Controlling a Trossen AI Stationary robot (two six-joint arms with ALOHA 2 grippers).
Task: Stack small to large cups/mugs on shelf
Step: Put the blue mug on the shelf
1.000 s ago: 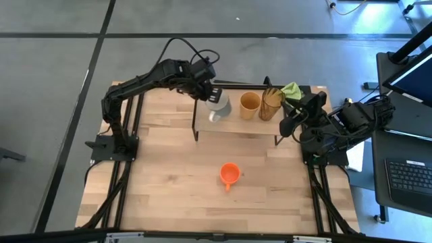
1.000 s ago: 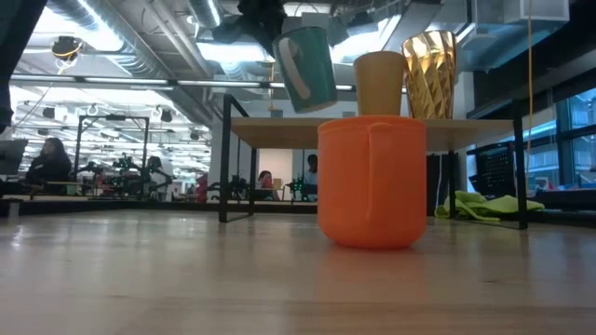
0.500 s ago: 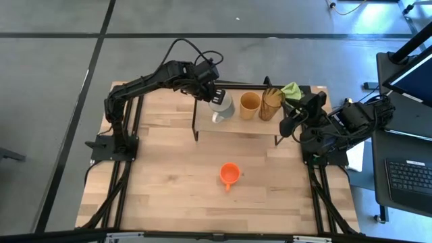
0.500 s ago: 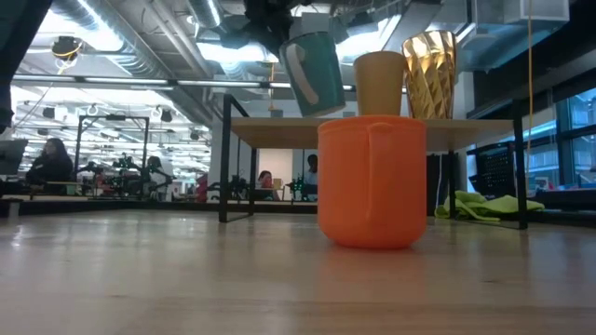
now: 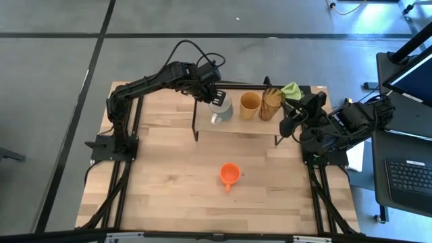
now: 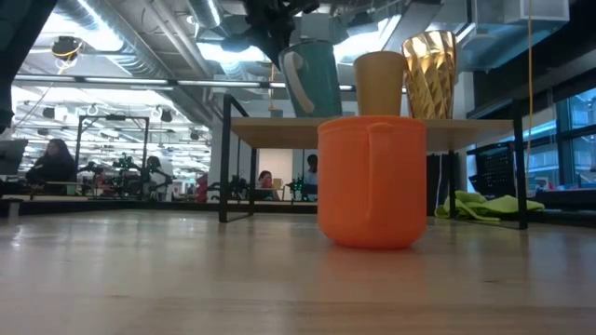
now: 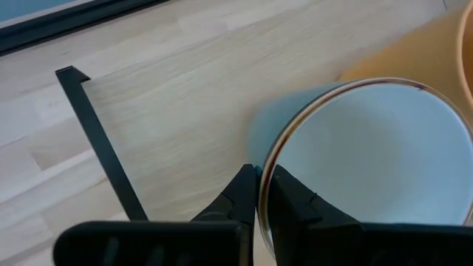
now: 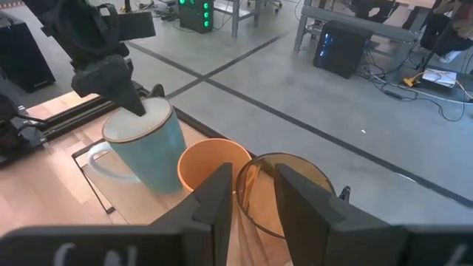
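Note:
A pale blue-white mug (image 5: 221, 108) is at the left part of the light-wood shelf (image 5: 236, 125), with my left gripper (image 5: 217, 96) shut on it. Its handle (image 5: 214, 119) points toward the table's near edge. To its right a tan cup (image 5: 250, 104) and an amber tumbler (image 5: 271, 104) stand on their bases on the shelf. The small orange cup (image 5: 229, 173) stands on the tabletop in front of the shelf. My right gripper (image 5: 286, 127) waits open at the shelf's right end, touching nothing. My left gripper pinches the mug's rim (image 7: 260, 193) on its far-left side, one finger inside the mug and one outside. The fingers come slanting down from the far left. The mug (image 6: 312, 76) leans a little; the orange cup hides whether its base touches the shelf.
A green cloth (image 5: 292, 90) lies behind the shelf's right end. The shelf stands on thin black legs (image 6: 224, 167). Open tabletop lies around the orange cup (image 6: 372, 181). A desk with a keyboard (image 5: 412, 177) stands beyond the table's right edge.
The mug in my left gripper has tipped more upright and shifted slightly toward the tan cup, sinking a little toward the shelf board. The gripper has kept its hold.

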